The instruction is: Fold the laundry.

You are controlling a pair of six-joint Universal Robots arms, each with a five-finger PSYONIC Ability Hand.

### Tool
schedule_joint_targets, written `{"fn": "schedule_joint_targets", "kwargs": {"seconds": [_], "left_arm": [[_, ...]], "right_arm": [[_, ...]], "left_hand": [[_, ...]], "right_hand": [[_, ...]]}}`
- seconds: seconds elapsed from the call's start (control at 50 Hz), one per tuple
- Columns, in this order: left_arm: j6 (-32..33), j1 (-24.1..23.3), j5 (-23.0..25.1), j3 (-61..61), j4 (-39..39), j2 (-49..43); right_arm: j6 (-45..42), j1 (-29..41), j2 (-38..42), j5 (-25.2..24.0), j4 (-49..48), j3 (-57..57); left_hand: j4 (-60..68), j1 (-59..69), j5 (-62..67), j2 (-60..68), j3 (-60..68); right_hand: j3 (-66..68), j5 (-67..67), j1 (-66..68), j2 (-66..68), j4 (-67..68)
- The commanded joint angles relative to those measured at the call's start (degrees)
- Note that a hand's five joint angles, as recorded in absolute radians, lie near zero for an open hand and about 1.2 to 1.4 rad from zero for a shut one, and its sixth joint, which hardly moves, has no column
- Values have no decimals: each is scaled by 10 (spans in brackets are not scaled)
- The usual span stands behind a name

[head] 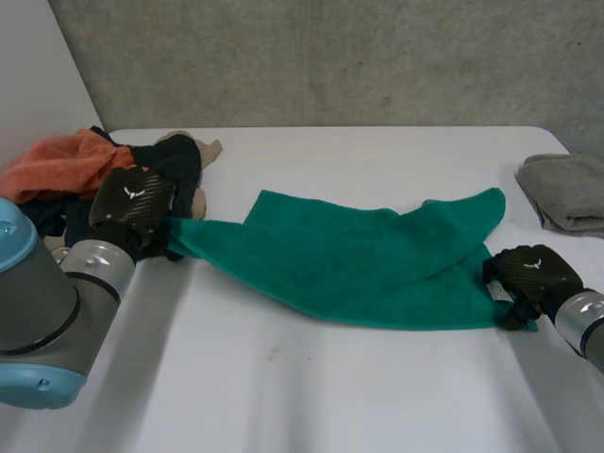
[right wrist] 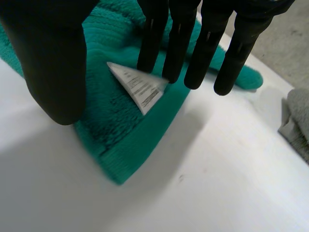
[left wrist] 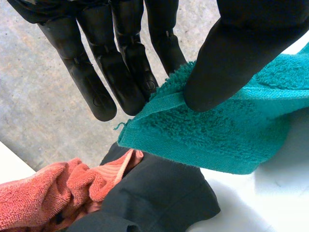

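Left arm (head: 42,311) sits closest. Its left hand (head: 134,206) pinches one corner of the green towel (head: 349,269), and the right hand (head: 531,274) pinches another. The towel stretches between them over the white table (head: 283,396). It looks like the spreading step — next, lay it flat, then fold.

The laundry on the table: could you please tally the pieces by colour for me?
Green towel: 1
Grey towel: 1
Orange towel: 1
Black garment: 1
Total: 4 that I can tell apart; the heap with the orange and black pieces may hold more.
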Motion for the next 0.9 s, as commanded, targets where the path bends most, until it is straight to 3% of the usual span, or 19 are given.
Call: {"fn": "schedule_joint_targets", "kwargs": {"seconds": [0.02,0.16,0.24,0.38,0.46,0.56,0.64,0.76,0.9], "left_arm": [[0,0,0,0,1,0],[0,1,0,0,0,0],[0,2,0,0,0,0],[1,3,-3,6,-6,10],[3,5,-3,12,-12,66],[9,25,-2,39,-43,154],[9,39,0,106,-125,224],[9,47,16,174,-209,242],[18,47,23,214,-288,120]], "right_arm": [[1,10,9,0,-17,-19],[-1,25,25,0,-32,-44],[-1,31,39,0,-46,-60],[1,31,0,7,-55,-85],[2,27,-124,14,8,-118],[2,10,-225,13,197,-233],[-8,-42,-250,14,318,-328],[-31,-64,-253,7,413,-398],[-61,-7,-194,27,417,-388]], "left_hand": [[112,146,134,114,117],[112,146,134,114,117],[112,146,134,114,117],[112,146,134,114,117],[112,146,134,114,117],[112,146,134,114,117],[112,146,134,114,117],[112,146,134,114,117],[112,146,134,114,117]], "right_hand": [[79,83,79,82,79],[137,142,138,141,138],[434,439,435,438,435],[435,439,436,438,435],[435,439,436,438,435],[435,439,436,438,435],[435,439,436,438,435],[435,439,436,438,435],[435,439,436,438,435]]}}
